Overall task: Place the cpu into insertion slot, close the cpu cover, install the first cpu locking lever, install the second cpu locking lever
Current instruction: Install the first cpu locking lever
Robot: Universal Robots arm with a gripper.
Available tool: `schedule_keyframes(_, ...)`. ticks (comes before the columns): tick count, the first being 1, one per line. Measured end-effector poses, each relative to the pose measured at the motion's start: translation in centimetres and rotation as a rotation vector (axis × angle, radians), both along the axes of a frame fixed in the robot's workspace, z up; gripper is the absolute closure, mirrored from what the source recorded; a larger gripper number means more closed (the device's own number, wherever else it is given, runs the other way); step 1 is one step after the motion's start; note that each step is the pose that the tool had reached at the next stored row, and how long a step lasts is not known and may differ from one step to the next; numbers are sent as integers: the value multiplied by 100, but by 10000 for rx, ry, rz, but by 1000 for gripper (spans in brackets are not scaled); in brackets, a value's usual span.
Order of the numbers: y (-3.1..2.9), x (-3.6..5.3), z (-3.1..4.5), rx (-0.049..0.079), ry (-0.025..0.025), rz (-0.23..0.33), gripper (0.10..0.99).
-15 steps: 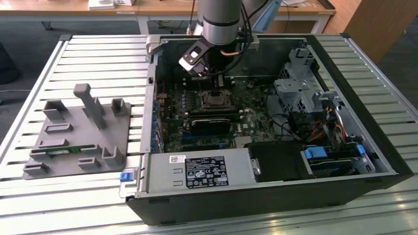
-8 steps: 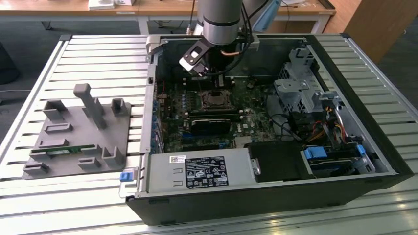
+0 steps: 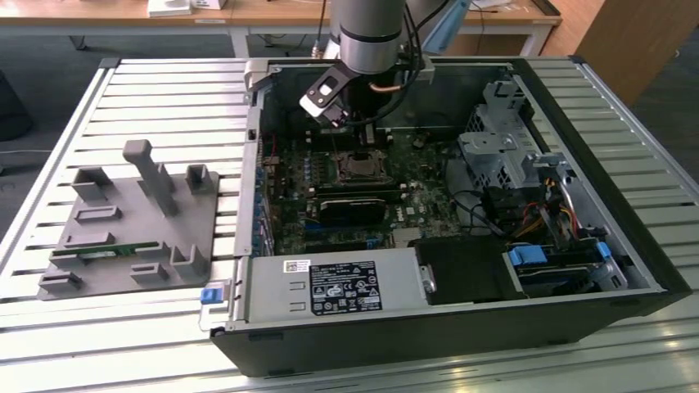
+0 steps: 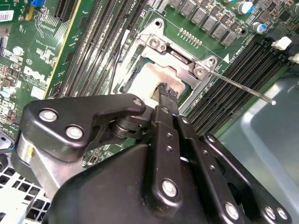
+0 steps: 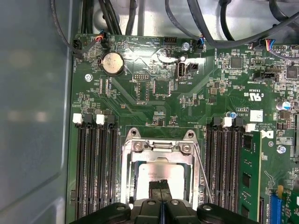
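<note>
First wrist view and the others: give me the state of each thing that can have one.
cpu: seated, top showing.
cpu cover: down around the cpu.
locking lever: sticking out, unlatched.
gripper: shut, tips over the cpu.
computer case: side open.

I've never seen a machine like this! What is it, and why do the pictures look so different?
It is a robot arm reaching into an open computer lying on a metal table. One picture comes from a camera standing off to the side. The other two come from cameras riding on the arm, looking past its black hand. The hand's fingers are shut together and seem to hold nothing. Their tips are just over a square silver chip, which sits in the green board with a metal frame around it. A grey plastic holder lies on the table beside the computer.
</note>
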State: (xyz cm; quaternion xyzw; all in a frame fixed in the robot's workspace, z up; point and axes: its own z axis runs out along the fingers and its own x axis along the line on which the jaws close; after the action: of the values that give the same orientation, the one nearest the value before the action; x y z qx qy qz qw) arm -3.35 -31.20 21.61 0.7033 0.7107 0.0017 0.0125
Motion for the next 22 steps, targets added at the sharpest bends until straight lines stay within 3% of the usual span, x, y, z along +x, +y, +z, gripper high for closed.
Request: schedule_keyframes(22,0,0,81,2,-1,0,980)
